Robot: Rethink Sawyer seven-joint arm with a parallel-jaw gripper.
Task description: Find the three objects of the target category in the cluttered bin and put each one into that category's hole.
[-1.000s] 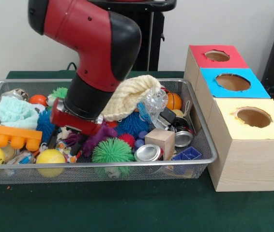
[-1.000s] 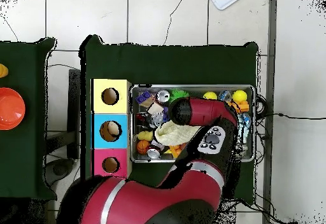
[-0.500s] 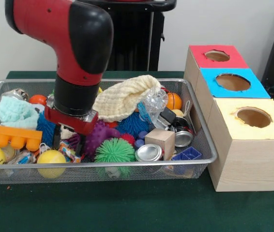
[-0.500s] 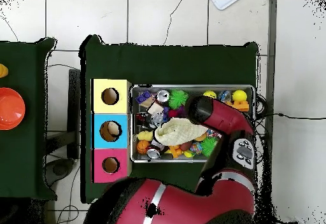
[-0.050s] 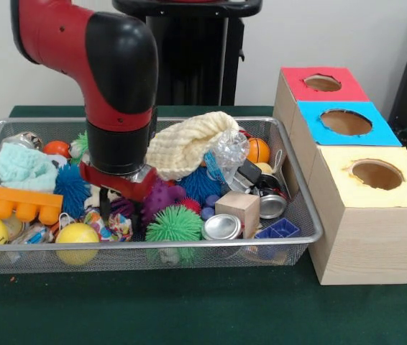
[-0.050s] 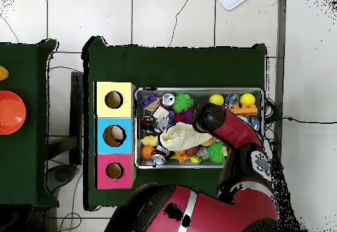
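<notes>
So the arm (image 5: 110,79) has swung a bit right since a moment ago, and the gripper (image 5: 110,205) now sits down in the wire bin (image 5: 290,187) beside the purple spiky ball (image 5: 162,198). It's open. The green spiky ball (image 5: 173,224) is still at the front rim, and the cream cloth (image 5: 189,144) hasn't budged.

A wire mesh bin (image 5: 300,215) was seen on the green table, crammed with mixed objects. Among them, a green spiky ball (image 5: 172,224) lay against the near wall, a purple spiky ball (image 5: 162,196) just behind it, and a blue spiky ball (image 5: 202,185) further right under a cream knitted cloth (image 5: 189,142). Right of the bin, touching it, three wooden boxes were lined up, each with a round hole in the top: yellow box (image 5: 376,208) nearest, blue box (image 5: 344,123) in the middle, red box (image 5: 321,84) farthest.
</notes>
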